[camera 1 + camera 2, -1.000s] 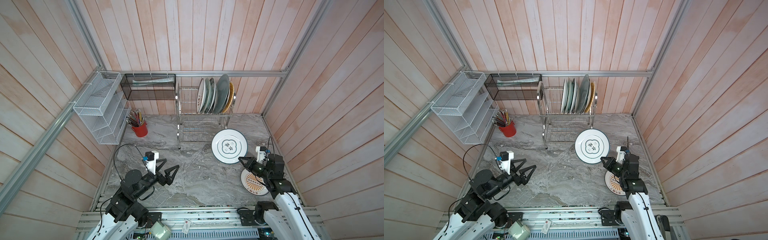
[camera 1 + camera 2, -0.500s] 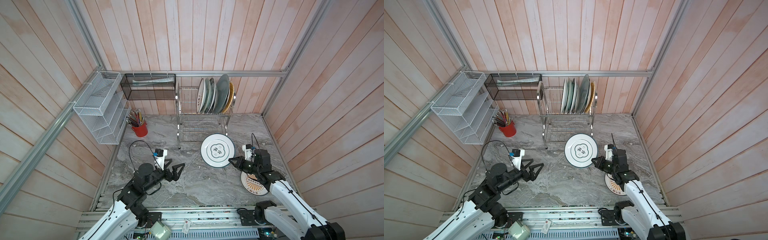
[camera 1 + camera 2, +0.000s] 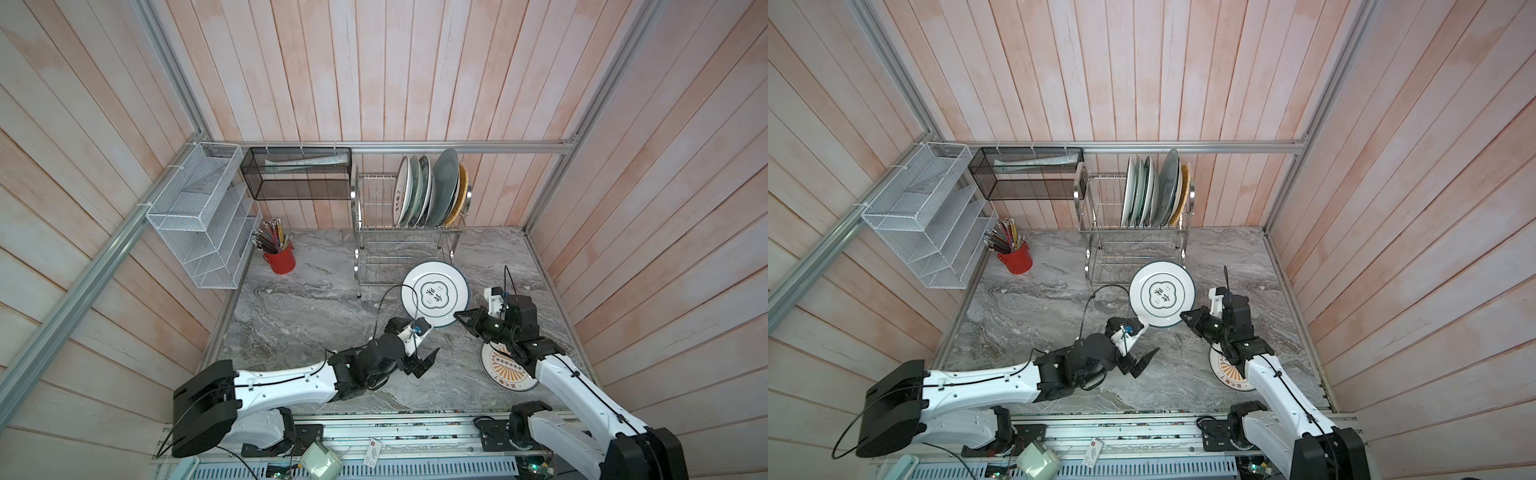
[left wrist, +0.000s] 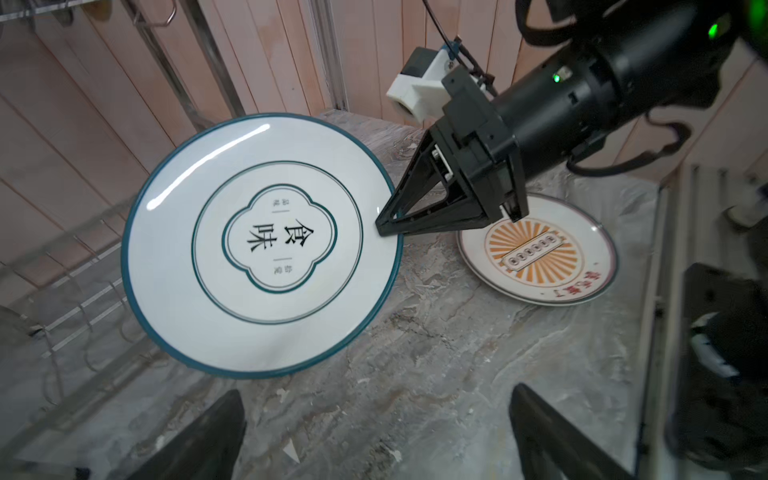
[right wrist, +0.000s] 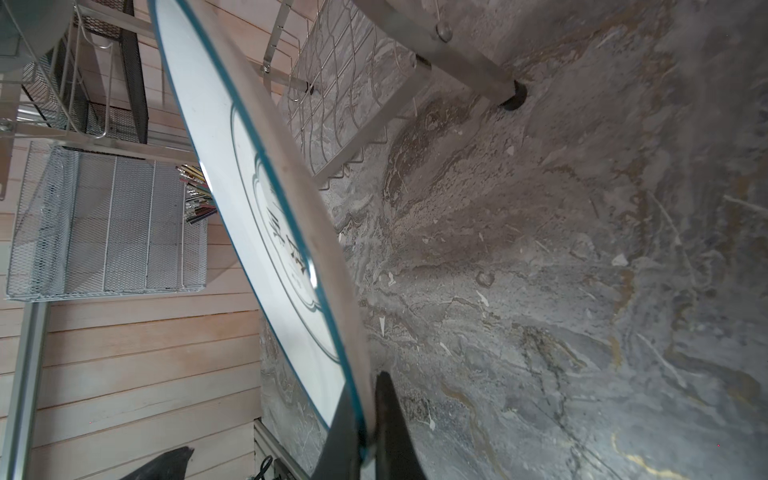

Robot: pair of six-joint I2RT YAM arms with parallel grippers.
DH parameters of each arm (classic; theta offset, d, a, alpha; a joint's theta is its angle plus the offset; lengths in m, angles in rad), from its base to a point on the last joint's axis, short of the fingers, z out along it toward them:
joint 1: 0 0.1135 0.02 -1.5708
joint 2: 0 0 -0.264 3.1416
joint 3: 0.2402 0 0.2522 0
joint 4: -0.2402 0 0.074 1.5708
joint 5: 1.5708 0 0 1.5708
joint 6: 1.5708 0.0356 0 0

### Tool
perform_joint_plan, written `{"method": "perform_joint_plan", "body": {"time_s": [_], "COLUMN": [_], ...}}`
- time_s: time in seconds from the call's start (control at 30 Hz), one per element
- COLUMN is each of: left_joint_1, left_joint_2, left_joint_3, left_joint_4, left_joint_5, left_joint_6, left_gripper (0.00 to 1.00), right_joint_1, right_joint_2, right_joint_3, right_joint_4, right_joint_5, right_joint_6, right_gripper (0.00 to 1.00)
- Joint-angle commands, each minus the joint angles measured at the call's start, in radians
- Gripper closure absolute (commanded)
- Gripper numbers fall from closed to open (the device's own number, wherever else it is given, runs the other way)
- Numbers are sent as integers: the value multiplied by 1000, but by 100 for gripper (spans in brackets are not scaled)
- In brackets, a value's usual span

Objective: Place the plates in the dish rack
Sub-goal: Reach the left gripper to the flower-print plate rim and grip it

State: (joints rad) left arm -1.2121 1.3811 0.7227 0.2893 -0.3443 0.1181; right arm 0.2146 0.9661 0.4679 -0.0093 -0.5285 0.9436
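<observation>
A white plate with a blue rim and black lettering [image 3: 434,294] [image 3: 1162,294] [image 4: 257,245] [image 5: 266,199] hangs tilted above the marble, in front of the dish rack [image 3: 370,232] [image 3: 1100,232]. My right gripper [image 3: 457,316] [image 3: 1183,315] [image 4: 380,226] [image 5: 365,419] is shut on its near right rim. My left gripper [image 3: 415,345] [image 3: 1133,340] [image 4: 374,399] stands open just under the plate's near left edge, empty. An orange-sunburst plate [image 3: 505,370] [image 3: 1225,372] [image 4: 536,249] lies flat under the right arm. Several plates [image 3: 430,191] [image 3: 1154,189] stand in the rack's upper tier.
A red cup of pencils [image 3: 280,259] stands at the back left of the table. A white mesh organiser [image 3: 199,220] hangs on the left wall and a black mesh basket [image 3: 299,178] on the back rail. The rack's lower tier [image 5: 332,104] holds nothing.
The right gripper has carried the white plate left, toward the table's middle. The left arm has reached right and forward until its open gripper is under the plate's near edge.
</observation>
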Motion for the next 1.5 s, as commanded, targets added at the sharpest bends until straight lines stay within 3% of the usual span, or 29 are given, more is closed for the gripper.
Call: {"method": "perform_joint_plan", "body": {"time_s": [0.0,0.23,0.5,0.67,0.9,1.07,1.2,1.33,1.43,1.47], "left_joint_1": [-40,-49,-49,-47,-40,-38,-36,-37,-40,-40], "left_joint_2": [129,315,431,483,539,584,616,626,610,601], "left_joint_3": [36,85,122,152,190,229,246,244,231,221], "left_joint_4": [169,424,574,606,619,650,690,754,770,770], "left_joint_5": [-200,-280,-301,-315,-339,-394,-428,-453,-463,-461], "left_joint_6": [381,712,912,970,973,980,1014,1045,1049,1049], "left_gripper": [0,2,14,23,48,60,76,100,100,100], "right_joint_1": [16,31,32,32,32,32,32,34,37,37], "right_joint_2": [-35,-121,-169,-210,-254,-275,-293,-296,-296,-296], "right_joint_3": [16,31,22,10,2,-7,-15,-15,-11,-8], "right_joint_4": [-5,-106,-147,-164,-190,-205,-208,-202,-185,-191], "right_joint_5": [7,80,76,84,88,87,88,81,78,82], "right_joint_6": [82,143,195,222,242,251,264,263,241,237], "right_gripper": [100,100,100,100,100,100,100,100,100,88]}}
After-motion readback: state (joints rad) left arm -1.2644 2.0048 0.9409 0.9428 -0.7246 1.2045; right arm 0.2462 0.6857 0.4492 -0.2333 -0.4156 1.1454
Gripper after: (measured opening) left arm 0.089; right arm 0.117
